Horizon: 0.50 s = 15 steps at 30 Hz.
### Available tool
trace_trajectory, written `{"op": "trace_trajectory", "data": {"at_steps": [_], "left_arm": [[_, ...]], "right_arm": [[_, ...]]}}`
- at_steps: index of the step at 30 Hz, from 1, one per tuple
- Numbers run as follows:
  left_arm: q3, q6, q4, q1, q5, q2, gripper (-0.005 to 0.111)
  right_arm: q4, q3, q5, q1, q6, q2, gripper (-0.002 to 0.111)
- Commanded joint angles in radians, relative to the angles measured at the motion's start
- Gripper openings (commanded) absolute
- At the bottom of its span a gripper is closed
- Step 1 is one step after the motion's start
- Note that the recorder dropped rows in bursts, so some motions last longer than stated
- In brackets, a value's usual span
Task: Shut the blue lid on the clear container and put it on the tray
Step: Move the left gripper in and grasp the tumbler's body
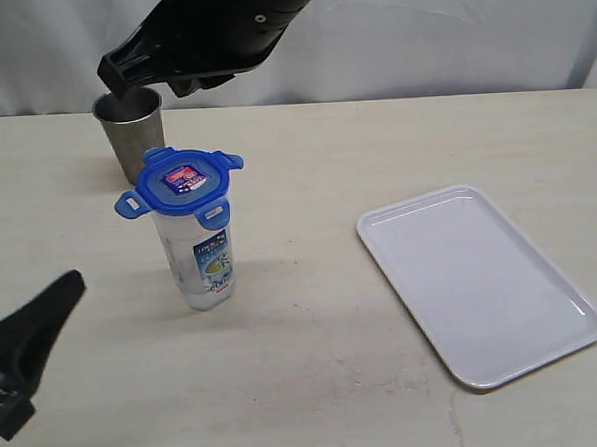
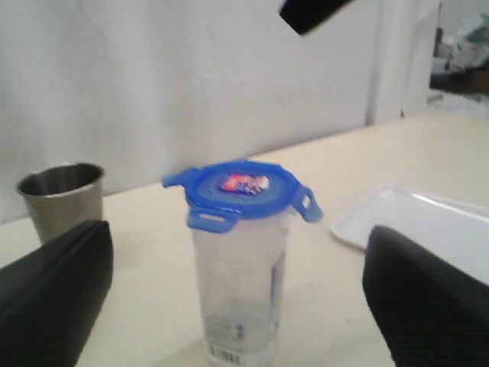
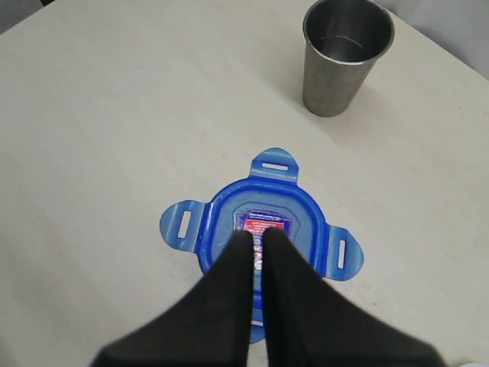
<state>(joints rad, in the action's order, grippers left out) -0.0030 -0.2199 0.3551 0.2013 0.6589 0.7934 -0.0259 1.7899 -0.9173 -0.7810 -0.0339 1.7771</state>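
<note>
The blue lid (image 1: 181, 180) sits on the clear container (image 1: 205, 263), left of the desk's (image 1: 317, 383) middle, flaps (image 1: 129, 204) sticking out, so probably not snapped yet. The right gripper (image 3: 256, 238) hangs above it, fingers together and empty, maybe to push down. The left gripper (image 2: 237, 267) stands wide apart, holding nothing. One lid, one container, one tray (image 1: 471, 274) near the right edge, one steel cup (image 1: 131, 132) by the far edge

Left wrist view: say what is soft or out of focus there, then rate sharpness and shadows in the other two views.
Left wrist view: soft overall, the near dark jaws blurred, the blue lid sticker unreadable. Exterior view: sharper, even light, a faint shadow beside the clear container. Right wrist view: crisp lid and steel cup, soft shadows.
</note>
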Motion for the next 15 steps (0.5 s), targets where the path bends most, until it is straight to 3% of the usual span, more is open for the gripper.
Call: {"op": "trace_trajectory", "data": {"at_steps": [1,7,15], "left_arm": [[0.003,0.059,0.061,0.009,0.162,0.248,0.084],[-0.003,0.153,0.022,0.009,0.29,0.489,0.084],[-0.11,0.197,0.022,0.009,0.359,0.76,0.084]], "right_arm": [[0.014,-0.001,-0.007,0.002,-0.007,-0.008,0.004],[0.015,-0.001,-0.007,0.002,-0.026,-0.008,0.004],[0.018,-0.001,-0.007,0.002,-0.033,-0.008,0.004]]}}
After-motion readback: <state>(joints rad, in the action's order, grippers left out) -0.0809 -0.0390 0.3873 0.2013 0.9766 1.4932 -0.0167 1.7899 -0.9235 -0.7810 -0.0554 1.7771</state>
